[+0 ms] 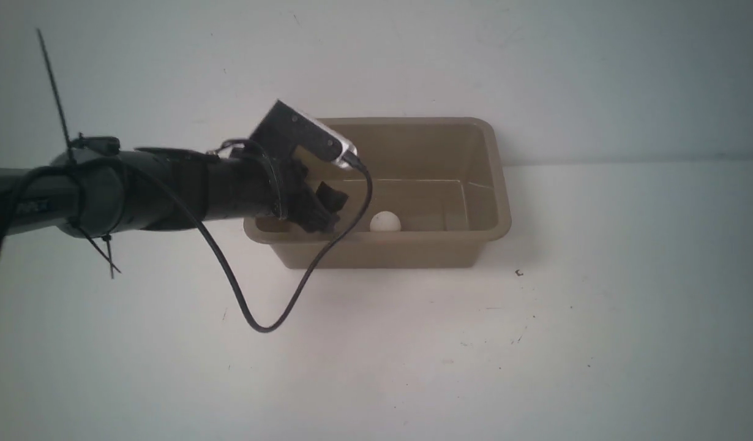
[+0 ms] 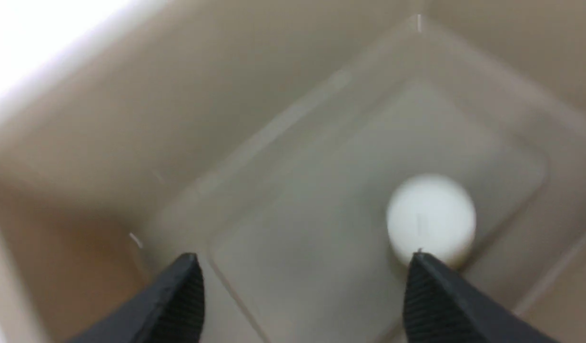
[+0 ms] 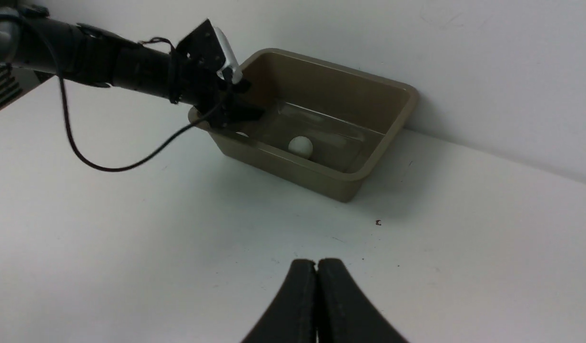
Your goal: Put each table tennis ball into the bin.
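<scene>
The taupe bin (image 1: 498, 184) stands against the back wall. One white table tennis ball (image 1: 385, 222) lies on its floor near the front wall. My left gripper (image 1: 326, 209) hangs over the bin's left end, open and empty. In the left wrist view the ball (image 2: 431, 219) rests on the bin floor (image 2: 321, 200) just beyond one fingertip (image 2: 419, 267), with the gripper (image 2: 305, 257) spread wide. My right gripper (image 3: 317, 263) is shut on nothing over bare table; its view shows the bin (image 3: 407, 102) and ball (image 3: 301, 146). A small white patch (image 3: 242, 134) under the left gripper cannot be identified.
A black cable (image 1: 254, 321) loops down from the left wrist camera over the table in front of the bin. The white table (image 1: 535, 355) spreads around the bin, and a white wall (image 1: 535, 73) stands right behind it.
</scene>
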